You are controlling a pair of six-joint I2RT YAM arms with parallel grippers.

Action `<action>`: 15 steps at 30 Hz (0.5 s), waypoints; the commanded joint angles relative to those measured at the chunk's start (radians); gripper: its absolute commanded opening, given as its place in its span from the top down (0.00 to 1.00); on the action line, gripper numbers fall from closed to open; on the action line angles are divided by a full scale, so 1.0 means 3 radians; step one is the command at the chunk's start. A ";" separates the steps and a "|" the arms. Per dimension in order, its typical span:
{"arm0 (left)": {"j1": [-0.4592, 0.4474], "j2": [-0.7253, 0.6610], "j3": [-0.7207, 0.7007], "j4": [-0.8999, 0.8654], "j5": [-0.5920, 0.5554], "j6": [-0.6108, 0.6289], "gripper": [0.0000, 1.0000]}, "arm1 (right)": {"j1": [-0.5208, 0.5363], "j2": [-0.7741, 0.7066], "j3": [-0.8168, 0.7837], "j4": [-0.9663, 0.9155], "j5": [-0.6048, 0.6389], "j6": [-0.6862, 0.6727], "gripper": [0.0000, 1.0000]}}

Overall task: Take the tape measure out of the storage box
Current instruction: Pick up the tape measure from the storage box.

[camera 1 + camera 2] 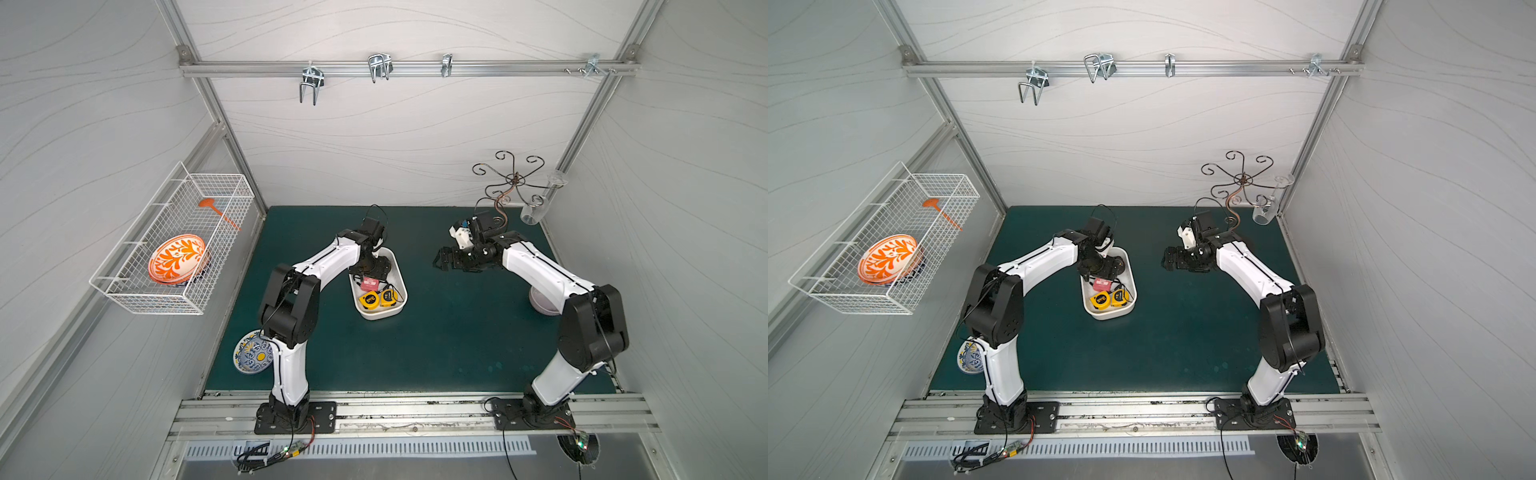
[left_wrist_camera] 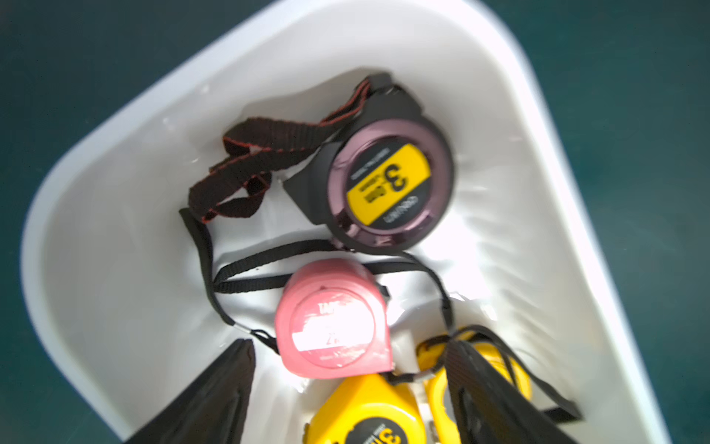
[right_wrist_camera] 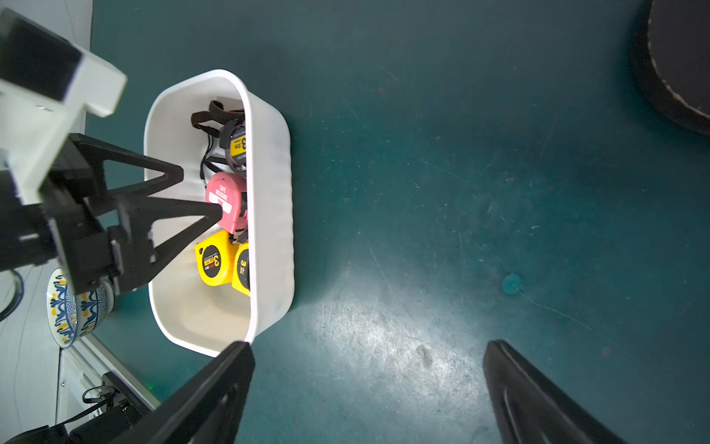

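The pink tape measure [image 2: 332, 321] lies flat, label up, inside the storage box [image 2: 77, 200], low in the middle of the left wrist view. The left tool [image 2: 347, 346] reaches down into the box with its jaws apart, one on each side of the pink case. A strip of white box floor shows between each jaw and the case, so nothing is gripped. In the right wrist view one jaw tip overlaps the pink label, and I cannot tell whether it touches.

Above the pink one in the left wrist frame sits a black tape measure [image 2: 388, 184] with a yellow round label, its strap bunched to its left. Below the pink one lie two yellow tape measures [image 3: 213, 259], side by side.

In both top views the box [image 1: 380, 315] [image 1: 1109, 315] stands on the green worktop [image 1: 436, 353] just left of frame centre.

The right tool [image 1: 442, 259] hangs over bare worktop to the right of the box, well apart from it, jaws spread wide and empty.

At lower left a blue-and-yellow bowl [image 1: 249, 353] sits beside the left arm. On the left wall a wire basket [image 1: 145, 299] holds an orange plate [image 1: 176, 258].
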 commanded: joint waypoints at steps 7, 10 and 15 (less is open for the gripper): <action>-0.0041 0.0331 0.0299 -0.0184 -0.0181 -0.0139 0.23 | -0.0086 -0.0116 -0.0151 0.0097 -0.0133 0.0013 0.01; -0.0041 0.0392 0.0351 -0.0246 -0.0196 -0.0172 0.26 | -0.0110 -0.0110 -0.0168 0.0108 -0.0144 0.0013 0.01; -0.0041 0.0476 0.0364 -0.0316 -0.0237 -0.0220 0.28 | -0.0126 -0.0108 -0.0175 0.0119 -0.0162 0.0015 0.01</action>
